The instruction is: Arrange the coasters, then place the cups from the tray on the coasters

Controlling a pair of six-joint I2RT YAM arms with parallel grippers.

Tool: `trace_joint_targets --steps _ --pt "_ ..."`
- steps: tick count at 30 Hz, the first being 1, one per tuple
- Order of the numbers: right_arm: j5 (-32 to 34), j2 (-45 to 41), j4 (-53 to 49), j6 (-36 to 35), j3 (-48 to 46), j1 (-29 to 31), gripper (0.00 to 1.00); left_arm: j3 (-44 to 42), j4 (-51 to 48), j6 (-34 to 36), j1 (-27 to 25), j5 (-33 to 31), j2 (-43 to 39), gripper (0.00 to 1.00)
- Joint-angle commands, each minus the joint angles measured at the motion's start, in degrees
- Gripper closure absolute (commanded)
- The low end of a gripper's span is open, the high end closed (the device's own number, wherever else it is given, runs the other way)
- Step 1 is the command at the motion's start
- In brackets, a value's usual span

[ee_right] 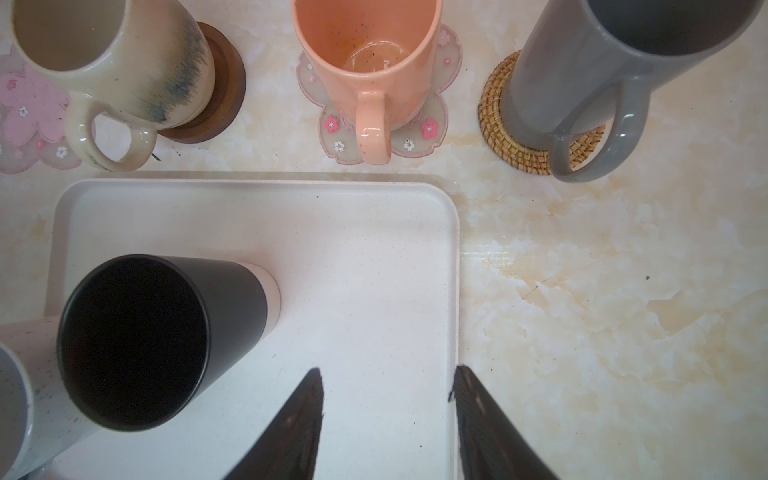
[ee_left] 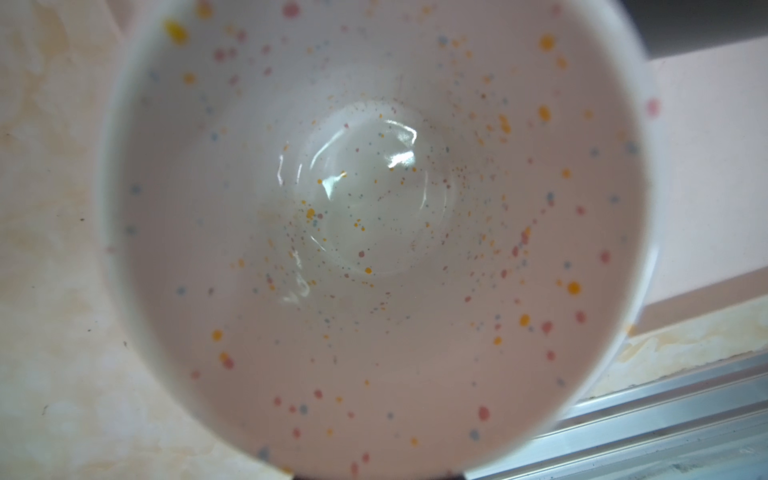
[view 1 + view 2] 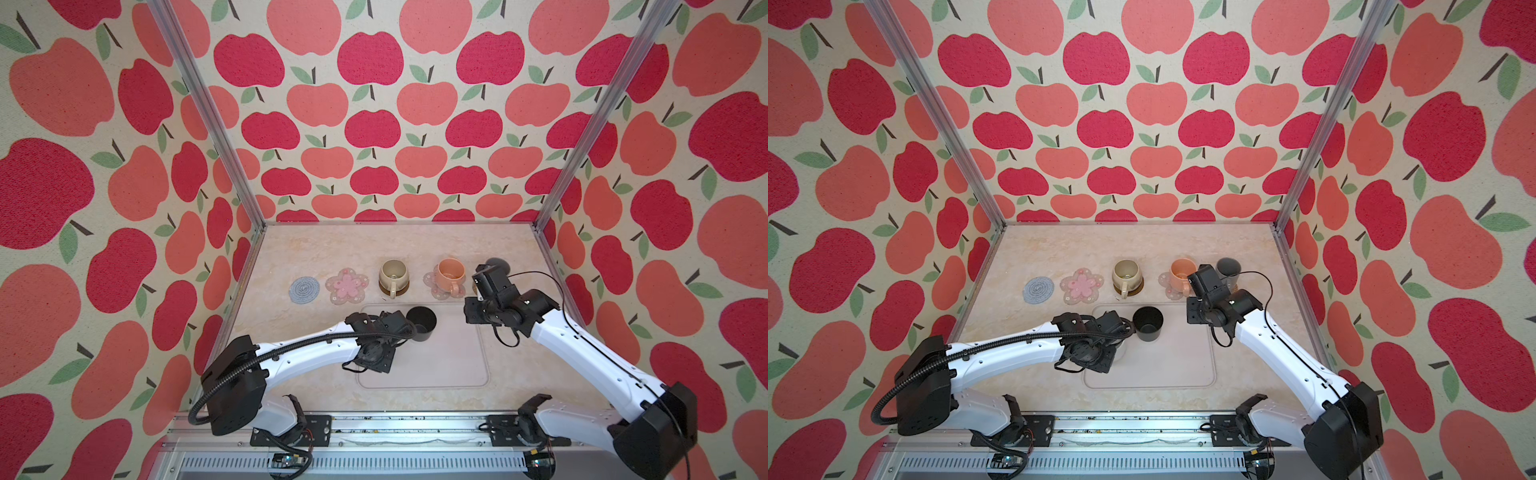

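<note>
Top views come first: in both top views a row runs beyond the far edge of the tray (image 3: pixel 457 365). From the left we read the grey crocheted coaster (image 3: pixel 304 289), bare, and the pink flower coaster (image 3: pixel 347 286), also bare. Next come the cream cup (image 3: pixel 393 274) on the dark brown coaster (image 1: pixel 226 83) and the peach cup (image 3: pixel 451 272) on the second flower coaster (image 1: pixel 430 129). Last, off the tray's far right corner, the grey cup (image 1: pixel 582 83) stands on the rattan coaster (image 1: pixel 498 112). On the tray itself, the white cup (image 2: pixel 374 249) fills the left wrist view on the left side, with the black cup (image 3: pixel 422 324) just beside it to the right. The left pincer (image 3: pixel 399 329) is pressed together above the white cup. We judge that it has the rim or handle, but the contact is hidden, and we cannot tell whether the base is off the tray. The right pincer (image 1: pixel 387 370) hangs spread and empty over the tray's right rim. Our worries are these. A narrow bite on glazed ware may let the white cup swing or slip. A sideways start could tip the black cup, which stands so close. A low carry could catch the tray's raised rim. The cream cup sits close to the bare flower coaster and could be bumped there. The right arm stands near the tall grey cup, so a careless swing could knock it over.
</note>
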Motion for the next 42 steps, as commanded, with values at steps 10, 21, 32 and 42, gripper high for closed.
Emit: trace_joint_targets --steps 10,21,32,42 --pt "1.5 0.5 0.0 -2.3 1.0 0.3 0.46 5.5 -2.4 4.8 2.7 -3.9 -3.0 1.0" --pt "2.4 0.0 0.9 -2.5 0.0 0.3 0.46 6.4 -4.4 7.8 8.7 -3.4 -8.8 1.0" --pt "2.4 2.4 1.3 -4.7 2.2 0.2 0.46 7.2 -5.7 9.8 15.0 -3.4 -11.4 1.0" --pt "2.1 3.7 0.8 -6.9 4.6 -1.0 0.46 9.5 -6.3 16.4 24.3 -0.2 -10.7 1.0"
